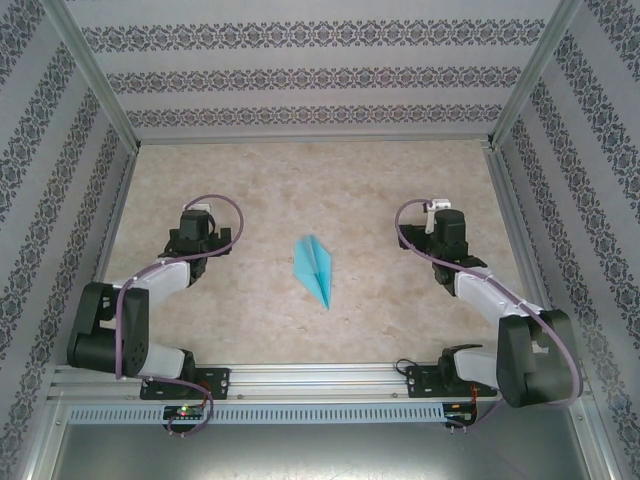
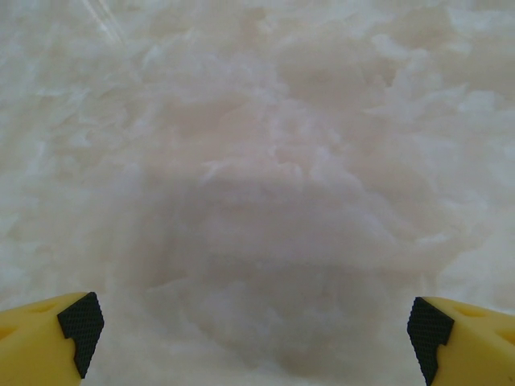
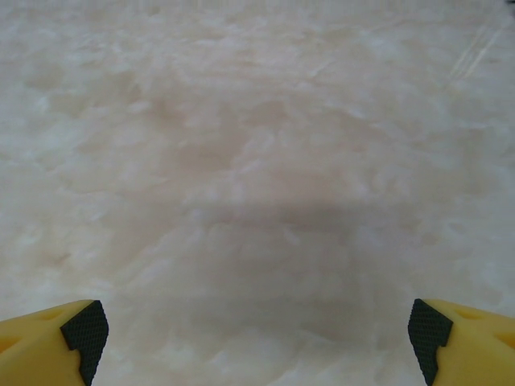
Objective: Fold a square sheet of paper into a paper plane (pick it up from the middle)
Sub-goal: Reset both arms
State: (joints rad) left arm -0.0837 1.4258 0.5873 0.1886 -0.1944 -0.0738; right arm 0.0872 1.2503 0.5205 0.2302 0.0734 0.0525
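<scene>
You have the marbled beige table (image 1: pixel 300 170) with patterned walls on three sides. The left arm (image 1: pixel 150 285) and right arm (image 1: pixel 490 295) are folded back on their own sides of it.

In its wrist view the left gripper (image 2: pixel 253 326) stands wide, its yellow fingers with black pads at the far corners of the frame and bare tabletop between them. The right gripper (image 3: pixel 257 326) looks the same, wide and holding nothing.

The paper plane (image 1: pixel 314 268) lies flat on the table between the two arms, well apart from both. It sits to the right of the left gripper and to the left of the right one, and you cannot call either arm clearly nearer. Its long axis runs from the broad tail at the far end to the nose at the near end, slanting slightly to the right.

It reads as a narrow turquoise dart with a centre crease and one wing a shade lighter. Judged from this, the folding looks finished.
</scene>
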